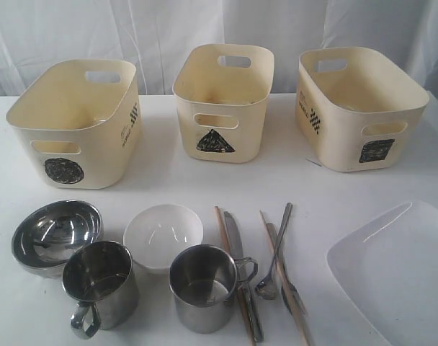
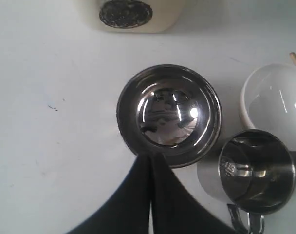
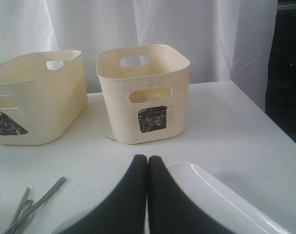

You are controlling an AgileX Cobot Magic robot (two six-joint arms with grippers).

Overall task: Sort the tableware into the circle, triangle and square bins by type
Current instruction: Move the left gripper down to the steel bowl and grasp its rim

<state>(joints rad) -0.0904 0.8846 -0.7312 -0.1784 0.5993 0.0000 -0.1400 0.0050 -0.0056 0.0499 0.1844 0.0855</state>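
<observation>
Left claw (image 2: 151, 158) is hanging over the worktop (image 1: 168, 187), jaws pressed together, gripping nothing. Its tips are high up, well short of the steel bowl (image 2: 169, 114). Right claw (image 3: 147, 160) is likewise closed and empty, hovering above the edge of the large white square plate (image 3: 221, 204).

Bins are standing in a back row, apart from each other: circle bin (image 1: 96, 155) left, triangle bin (image 1: 244, 133) middle, square bin (image 1: 341, 140) right.

Tableware is lying in front of them. The steel bowl is sitting far left, with the white bowl (image 1: 163, 229) beside it. One steel mug (image 1: 100, 285) is standing just in front of the steel bowl, and a second mug (image 1: 203, 287) in front of the white bowl, handle pointing toward the knife (image 1: 237, 259).

Knife, spoon (image 1: 273, 270), fork (image 1: 289, 285) and wooden chopsticks (image 1: 221, 227) are lying roughly parallel between that mug and the plate — the plate is running off the right edge.
</observation>
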